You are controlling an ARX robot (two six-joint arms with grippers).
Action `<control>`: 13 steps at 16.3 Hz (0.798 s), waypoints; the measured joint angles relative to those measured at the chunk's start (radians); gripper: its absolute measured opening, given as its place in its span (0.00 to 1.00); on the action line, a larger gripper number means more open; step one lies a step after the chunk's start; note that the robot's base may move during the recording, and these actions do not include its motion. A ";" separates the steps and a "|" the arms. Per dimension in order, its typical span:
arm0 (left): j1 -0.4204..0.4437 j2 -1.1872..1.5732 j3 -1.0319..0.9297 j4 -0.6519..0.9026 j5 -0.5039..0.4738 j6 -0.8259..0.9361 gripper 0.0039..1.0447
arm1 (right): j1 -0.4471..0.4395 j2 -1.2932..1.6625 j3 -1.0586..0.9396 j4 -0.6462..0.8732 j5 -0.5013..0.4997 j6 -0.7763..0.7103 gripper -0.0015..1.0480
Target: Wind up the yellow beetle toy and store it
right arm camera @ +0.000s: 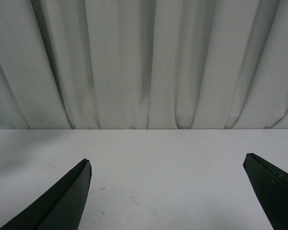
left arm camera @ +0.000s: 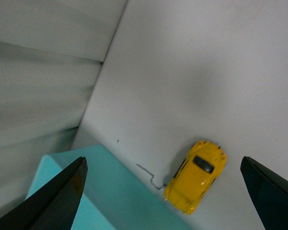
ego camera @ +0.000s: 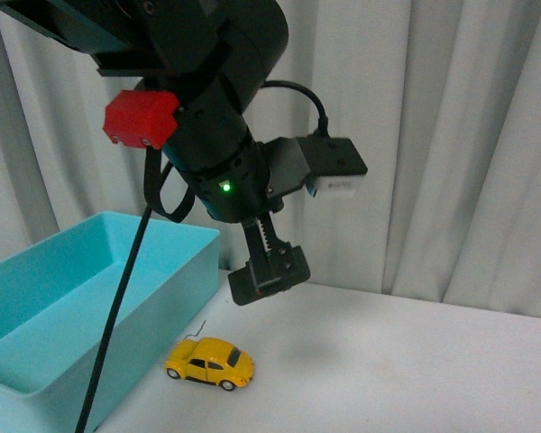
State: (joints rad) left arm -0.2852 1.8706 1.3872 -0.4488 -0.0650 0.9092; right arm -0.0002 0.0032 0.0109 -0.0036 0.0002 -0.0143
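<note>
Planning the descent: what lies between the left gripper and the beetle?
Nothing but air, front view: left gripper hangs above the beetle, a thin dark line on the table behind it.

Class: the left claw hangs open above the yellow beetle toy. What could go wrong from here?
1. The yellow beetle toy sits close beside the turquoise bin; the left claw, if lowered, might clip its wall.
2. In the left wrist view the toy lies off-centre, nearer one finger, so closing could push it and send it rolling away.

Yellow beetle toy (ego camera: pixel 210 362), turquoise bin (ego camera: pixel 176 289), white table (ego camera: pixel 388 361).
</note>
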 joint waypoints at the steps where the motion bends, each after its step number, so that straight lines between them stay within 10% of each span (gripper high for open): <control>1: 0.001 0.011 0.006 -0.008 -0.014 0.045 0.94 | 0.000 0.000 0.000 0.000 0.000 0.000 0.94; 7: 0.017 0.133 0.047 -0.179 -0.106 0.352 0.94 | 0.000 0.000 0.000 0.000 0.000 0.000 0.94; 13: 0.047 0.238 0.069 -0.148 -0.160 0.273 0.94 | 0.000 0.000 0.000 0.000 0.000 0.000 0.94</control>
State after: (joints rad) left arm -0.2382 2.1086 1.4567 -0.5968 -0.2253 1.1824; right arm -0.0002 0.0032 0.0109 -0.0040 0.0006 -0.0143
